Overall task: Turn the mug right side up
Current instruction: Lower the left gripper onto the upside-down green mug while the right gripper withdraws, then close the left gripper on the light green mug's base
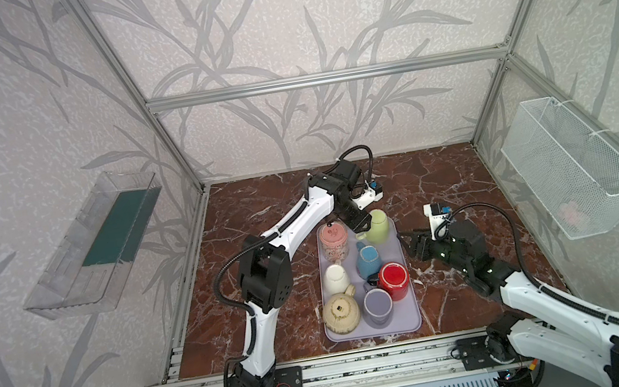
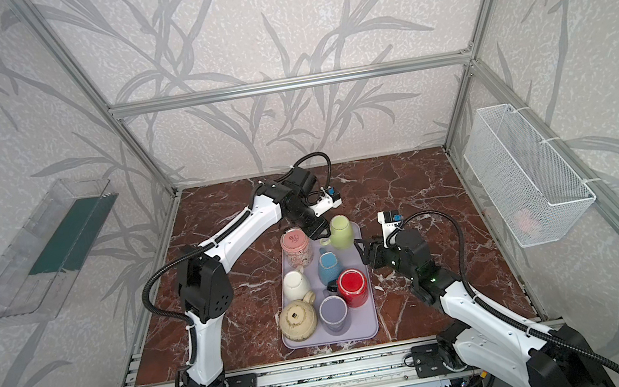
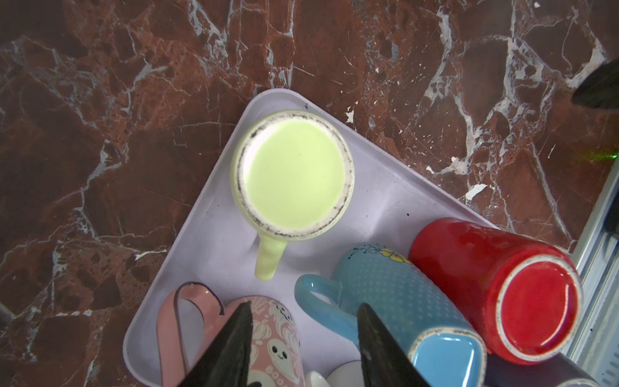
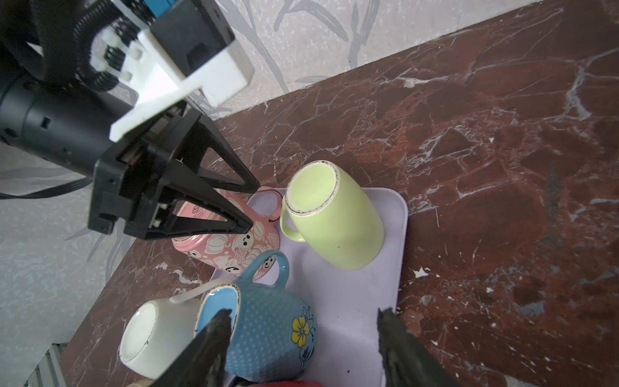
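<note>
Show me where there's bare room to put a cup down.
Free: the red-brown marble table along the back wall. On the lavender plastic tray, only the near right corner, bordered by the red ceramic mug and purple ceramic mug. Elsewhere mugs crowd it.

You've got a red-brown, white-veined marble tabletop; directly on it, near the middle, lies one lilac tray.

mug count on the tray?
7 on the tray. Far end: pink mug, green mug. Middle: white mug, blue mug, red mug. Near end: beige mug, purple mug. Dark shape beside the red mug may hide another.
</note>
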Robot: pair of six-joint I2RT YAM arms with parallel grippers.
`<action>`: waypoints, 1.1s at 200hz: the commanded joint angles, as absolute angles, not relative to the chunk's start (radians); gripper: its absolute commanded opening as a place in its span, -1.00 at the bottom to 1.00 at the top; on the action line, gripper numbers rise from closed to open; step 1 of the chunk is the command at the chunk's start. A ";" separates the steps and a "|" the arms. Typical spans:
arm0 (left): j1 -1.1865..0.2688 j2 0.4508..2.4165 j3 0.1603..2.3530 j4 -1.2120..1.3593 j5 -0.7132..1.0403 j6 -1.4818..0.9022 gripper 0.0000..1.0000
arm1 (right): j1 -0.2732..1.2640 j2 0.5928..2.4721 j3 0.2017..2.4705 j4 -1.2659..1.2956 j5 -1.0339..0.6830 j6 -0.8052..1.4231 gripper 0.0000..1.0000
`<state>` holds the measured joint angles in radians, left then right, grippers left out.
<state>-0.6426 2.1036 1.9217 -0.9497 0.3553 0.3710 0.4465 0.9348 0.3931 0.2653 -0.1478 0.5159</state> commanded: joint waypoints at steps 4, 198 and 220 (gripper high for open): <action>-0.649 2.114 1.892 -0.905 0.333 0.433 -0.02 | 0.443 0.917 0.384 0.305 -0.144 0.517 0.38; -0.654 2.183 1.812 -0.744 0.298 0.491 -0.39 | 0.443 1.042 0.373 0.424 -0.223 0.576 0.38; -0.660 2.177 1.789 -0.734 0.277 0.501 -0.41 | 0.443 1.059 0.373 0.435 -0.232 0.582 0.38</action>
